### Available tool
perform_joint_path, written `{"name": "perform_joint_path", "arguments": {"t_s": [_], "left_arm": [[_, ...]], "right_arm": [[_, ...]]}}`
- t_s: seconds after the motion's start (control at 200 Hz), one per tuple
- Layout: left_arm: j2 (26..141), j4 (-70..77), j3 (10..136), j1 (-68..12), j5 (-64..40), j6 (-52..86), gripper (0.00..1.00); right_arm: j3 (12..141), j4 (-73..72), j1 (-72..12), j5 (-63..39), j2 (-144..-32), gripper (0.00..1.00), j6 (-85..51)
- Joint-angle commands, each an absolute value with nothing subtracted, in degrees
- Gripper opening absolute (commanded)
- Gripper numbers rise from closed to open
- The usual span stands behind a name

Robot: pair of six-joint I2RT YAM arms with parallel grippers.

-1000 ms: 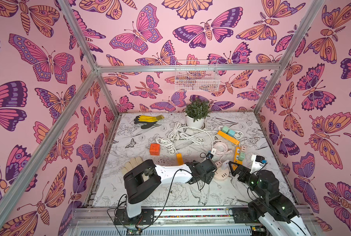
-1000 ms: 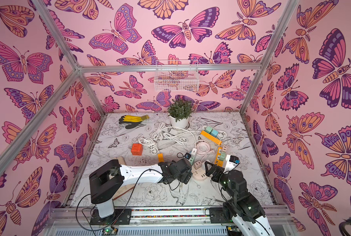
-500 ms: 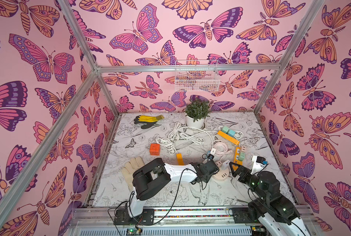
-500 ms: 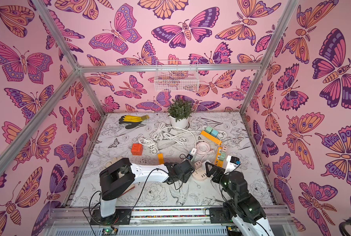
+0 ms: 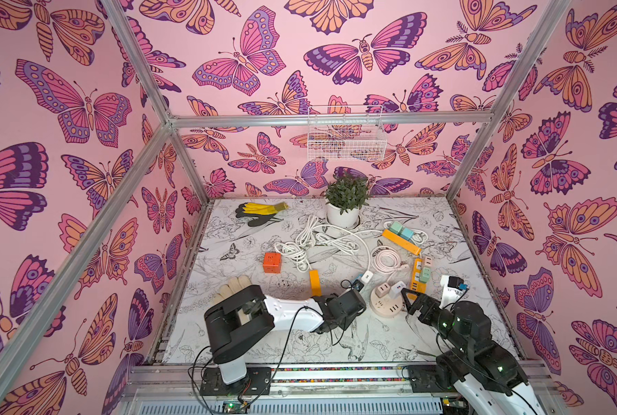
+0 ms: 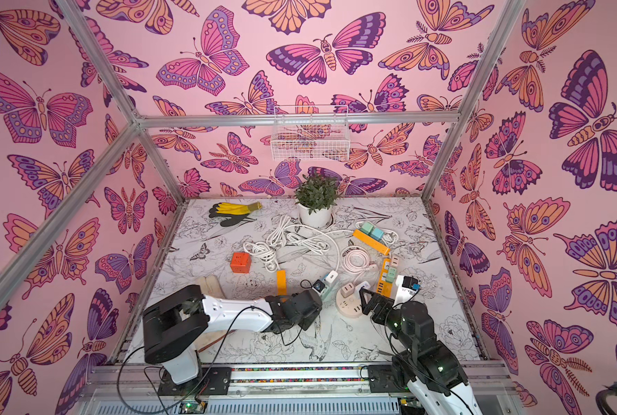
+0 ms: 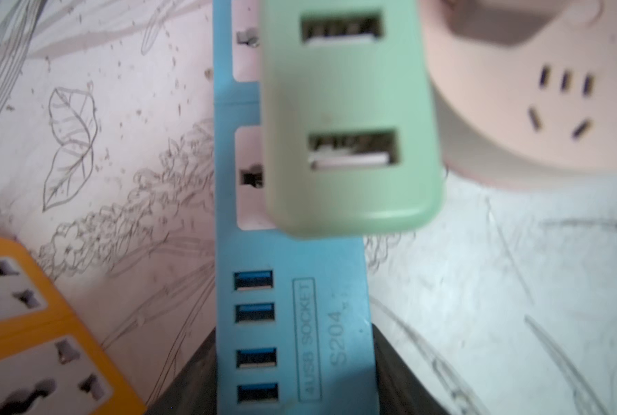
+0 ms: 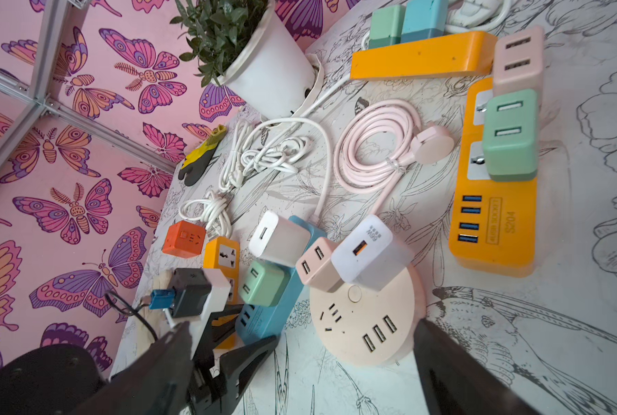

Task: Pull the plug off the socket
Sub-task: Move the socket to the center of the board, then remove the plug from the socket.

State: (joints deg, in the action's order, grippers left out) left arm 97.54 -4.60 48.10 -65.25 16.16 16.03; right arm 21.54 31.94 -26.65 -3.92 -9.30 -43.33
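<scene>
You've got a white tabletop [image 5: 371,345] printed with line-drawn flowers and birds, cluttered with strips, chargers and cords. A sky-blue plastic power strip [image 7: 289,258] lies flat near the front middle, between an orange plastic power strip [image 7: 30,323] and a round pale-pink socket hub [image 8: 364,323], just beside both. Your left end effector [image 7: 292,341] is clamped on the blue strip's end that carries four USB ports, with its dark fingers [image 7: 192,381] against both long edges. Your right end effector [image 8: 305,325] is spread wide with nothing held; the pink hub lies just ahead, between its fingers. The task plug is the mint-green two-port USB charger [image 7: 350,118], seated in the blue strip's outlet next to the USB ports and not pulled out. A white cube charger [image 8: 278,237] sits further along the same strip, toward the cord end.
</scene>
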Motion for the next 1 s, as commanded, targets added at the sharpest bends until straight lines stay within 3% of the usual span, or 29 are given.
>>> {"name": "perform_joint_path", "arguments": {"t_s": [0.0,0.145,0.28,0.446,0.551,0.626,0.696,0.806,0.996], "left_arm": [[91.54,-5.15,42.33,-65.28,10.35,11.79,0.48],[85.39,-4.97,35.26,-65.28,4.48,9.74,0.48],[81.39,-4.72,30.12,-65.30,2.92,8.64,0.48],[76.76,0.64,25.10,-65.30,1.71,5.54,0.48],[75.99,3.90,23.24,-65.30,2.59,3.00,0.48],[76.53,5.80,22.66,-65.30,3.68,2.51,0.49],[77.84,9.77,21.45,-65.30,3.74,2.02,0.50],[80.54,13.53,20.92,-65.30,4.85,2.52,0.55],[84.02,31.51,12.62,-65.30,4.44,3.15,0.66]], "right_arm": [[23.53,25.58,-26.32,-13.36,-12.53,0.99,-38.74],[26.30,16.35,-26.33,-26.89,-21.89,0.99,-29.95],[29.80,11.38,-26.64,-33.05,-28.81,0.99,-21.06],[29.50,1.73,-28.27,-36.44,-28.89,0.99,-7.94],[29.63,-3.37,-29.44,-47.83,-29.82,0.99,2.37],[35.09,3.51,-30.93,-49.28,-34.38,0.99,10.23],[43.83,18.93,-32.70,-50.08,-41.22,0.99,22.15],[54.95,41.12,-36.44,-43.70,-50.54,0.99,37.84],[59.30,54.85,-37.64,-33.11,-59.59,0.99,50.80]]}}
